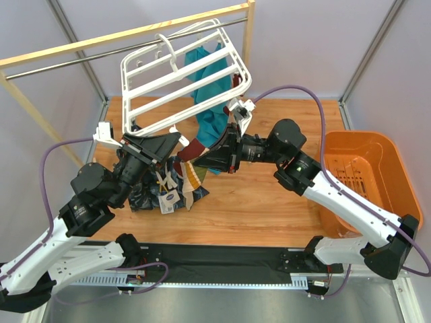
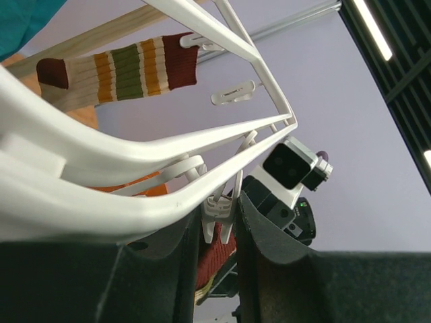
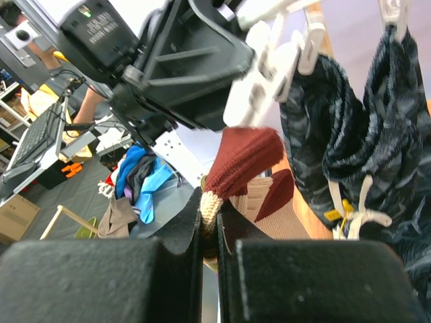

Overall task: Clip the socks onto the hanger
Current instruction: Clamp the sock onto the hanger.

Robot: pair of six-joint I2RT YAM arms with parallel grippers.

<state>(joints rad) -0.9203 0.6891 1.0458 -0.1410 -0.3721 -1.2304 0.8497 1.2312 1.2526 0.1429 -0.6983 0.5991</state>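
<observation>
The white hanger hangs tilted from the rail. My left gripper is at its near edge, and in the left wrist view it is shut on a small white clip, squeezing it. My right gripper is shut on a sock. In the right wrist view it pinches the sock's cream band, and the maroon cuff reaches up to that clip. The cuff shows just below the clip's prongs. A striped sock hangs clipped at the hanger's far side.
A wooden rack with a metal rail carries the hanger. A teal cloth hangs behind it. A dark navy patterned cloth hangs from clips beside the sock and reaches the table. An orange basket stands at the right.
</observation>
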